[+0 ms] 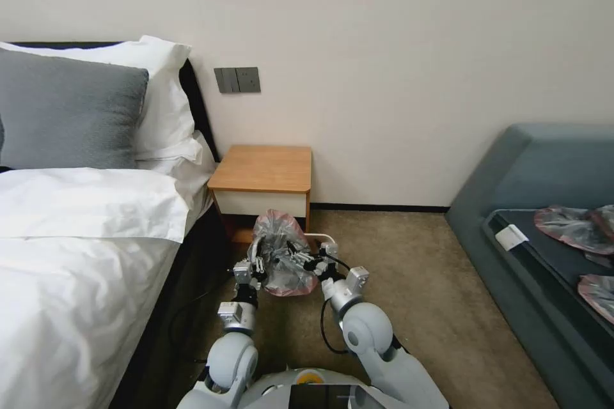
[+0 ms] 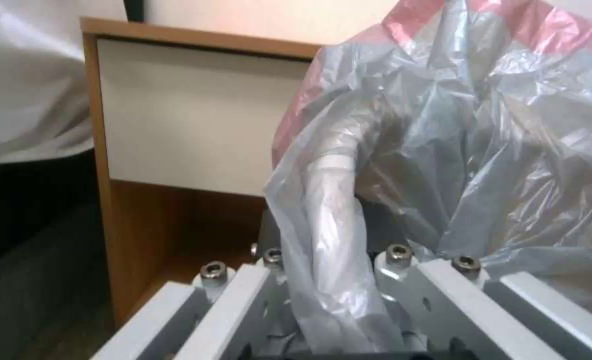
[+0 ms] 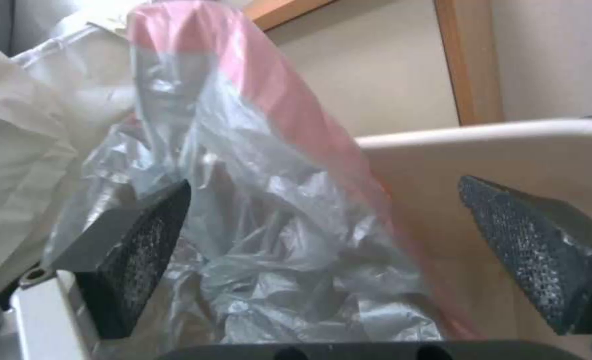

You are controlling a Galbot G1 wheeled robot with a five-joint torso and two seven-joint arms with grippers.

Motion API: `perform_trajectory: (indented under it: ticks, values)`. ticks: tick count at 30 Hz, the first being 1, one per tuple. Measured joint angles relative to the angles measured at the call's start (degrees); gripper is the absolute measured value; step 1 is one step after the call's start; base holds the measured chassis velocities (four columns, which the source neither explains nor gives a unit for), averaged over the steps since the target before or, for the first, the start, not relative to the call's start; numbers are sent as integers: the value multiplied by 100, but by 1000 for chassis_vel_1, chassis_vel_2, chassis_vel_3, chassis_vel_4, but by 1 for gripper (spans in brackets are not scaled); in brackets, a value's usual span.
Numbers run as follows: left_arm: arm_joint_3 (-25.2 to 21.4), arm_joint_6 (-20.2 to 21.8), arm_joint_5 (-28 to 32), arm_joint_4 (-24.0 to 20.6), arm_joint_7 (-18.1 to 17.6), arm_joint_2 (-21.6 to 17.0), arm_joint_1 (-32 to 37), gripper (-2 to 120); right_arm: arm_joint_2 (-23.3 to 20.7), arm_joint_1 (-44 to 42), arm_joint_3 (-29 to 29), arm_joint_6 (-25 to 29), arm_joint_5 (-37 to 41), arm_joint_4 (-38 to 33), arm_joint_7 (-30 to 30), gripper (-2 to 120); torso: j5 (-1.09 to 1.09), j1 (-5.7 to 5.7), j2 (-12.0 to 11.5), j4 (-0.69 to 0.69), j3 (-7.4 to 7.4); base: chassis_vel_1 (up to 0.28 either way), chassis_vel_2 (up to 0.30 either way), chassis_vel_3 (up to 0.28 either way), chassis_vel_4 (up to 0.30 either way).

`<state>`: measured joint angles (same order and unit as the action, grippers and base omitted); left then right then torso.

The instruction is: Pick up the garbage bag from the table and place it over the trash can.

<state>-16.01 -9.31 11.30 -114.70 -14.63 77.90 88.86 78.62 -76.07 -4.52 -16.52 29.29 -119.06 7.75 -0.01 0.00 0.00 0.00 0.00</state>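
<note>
Your left gripper [image 1: 258, 264] fingers pinch the garbage bag [image 1: 281, 254] over the trash can [image 3: 509, 150]; right gripper [image 3: 323, 250] fingers spread wide. Bed [image 1: 83, 236] beside you, table [image 1: 263, 169] ahead.

— Can you read any text, label, brand or number in these views?

— No, you won't find a legible one. The white tag [image 1: 511, 237] lying on the dark seat of the blue sofa [image 1: 511, 160] looks blank to you from the head camera; if anything is printed on it, it is too small to tell.

— And the wall plate?

— The grey switch panel [image 1: 237, 80] on the wall above the nightstand [image 1: 262, 169] carries no marking you can read. The garbage bag [image 2: 456, 150] shows you only plain grey film with a pinkish-red rim, no print.
</note>
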Motion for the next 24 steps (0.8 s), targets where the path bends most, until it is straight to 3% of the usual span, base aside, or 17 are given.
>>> perform_trajectory:
  ticks: [3, 7, 13, 24]
  values:
    - [-25, -35, 10, -30, 7, 3, 21, 7, 23, 34, 37, -14, 48, 48, 20, 99, 0, 0, 0, 0, 0, 0, 0, 0, 0]
    - [-46, -47, 19, -72, 6, 12, 36, 7, 39, 27, 55, 7, 69, 105, -5, 89, 1, 0, 0, 0, 0, 0, 0, 0, 0]
    - [-94, -48, 62, -134, -30, 49, 104, 7, 35, 2, 47, 84, 95, 115, -97, 63, 1, 0, 0, 0, 0, 0, 0, 0, 0]
    - [-117, -36, 227, -143, -114, 84, 133, 7, 40, -11, -2, 204, 42, 224, -190, 27, 1, 0, 0, 0, 0, 0, 0, 0, 0]
